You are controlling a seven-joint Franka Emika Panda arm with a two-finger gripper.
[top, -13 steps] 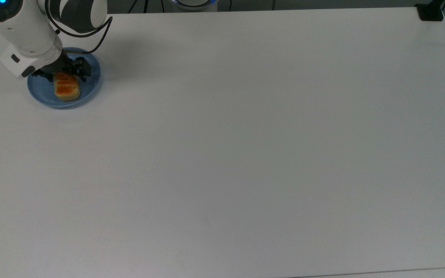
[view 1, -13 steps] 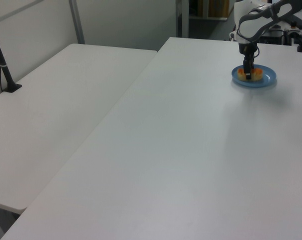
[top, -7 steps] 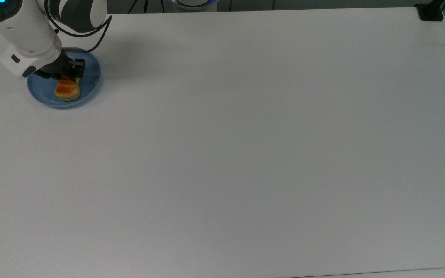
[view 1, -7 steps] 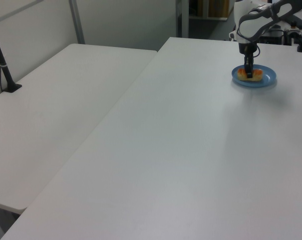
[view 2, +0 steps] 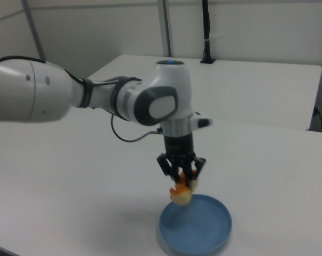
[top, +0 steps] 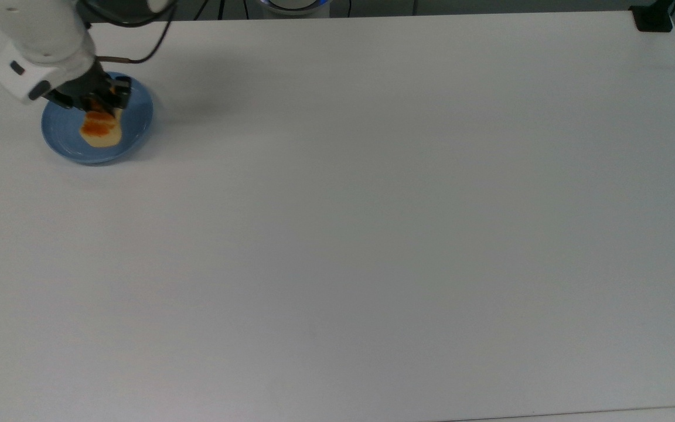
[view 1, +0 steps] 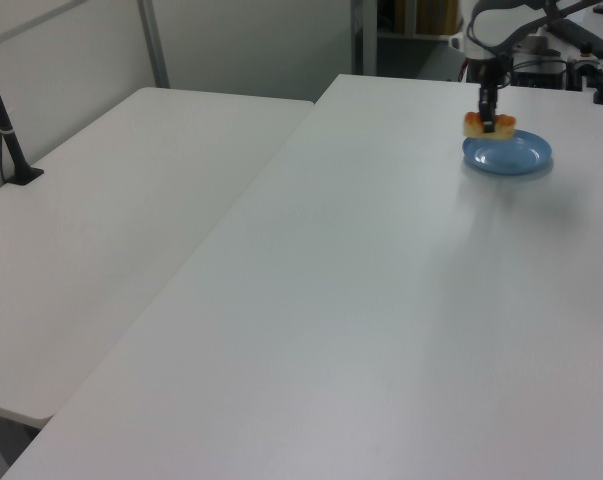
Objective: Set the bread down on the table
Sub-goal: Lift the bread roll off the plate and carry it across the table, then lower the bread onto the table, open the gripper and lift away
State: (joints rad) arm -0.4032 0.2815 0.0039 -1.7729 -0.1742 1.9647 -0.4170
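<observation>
Jaws pinching the bread [view 2: 181, 193] around its middle, loaf held roughly level between the black fingers [view 2: 164, 164]. Gripper [view 2: 180, 172] pointing straight down in the right view. Bread lifted clear of the plate [view 2: 217, 234] there, hanging over the plate's rim nearest the right view's left. Same gap seen in the left view: bread [view 1: 489, 125] held above the plate [view 1: 526, 156], over its edge toward the left view's left, gripper [view 1: 488, 120] closed on it from above. From the top view, bread [top: 101, 126] overlapping the plate [top: 135, 126], orange glaze upward, pale end toward the top view's bottom, gripper [top: 101, 104] covering its far end. Plate blue, round, bare inside, resting on the white worktop [top: 372, 223] close to the corner at the top view's upper left. White arm [view 2: 96, 98] reaching in from the right view's left, cable looping under its wrist. Second white table [view 1: 111, 200] alongside at the left view's left, a black post [view 1: 3, 125] standing on it. Black clamp [top: 653, 17] at the worktop's corner in the top view's upper right.
</observation>
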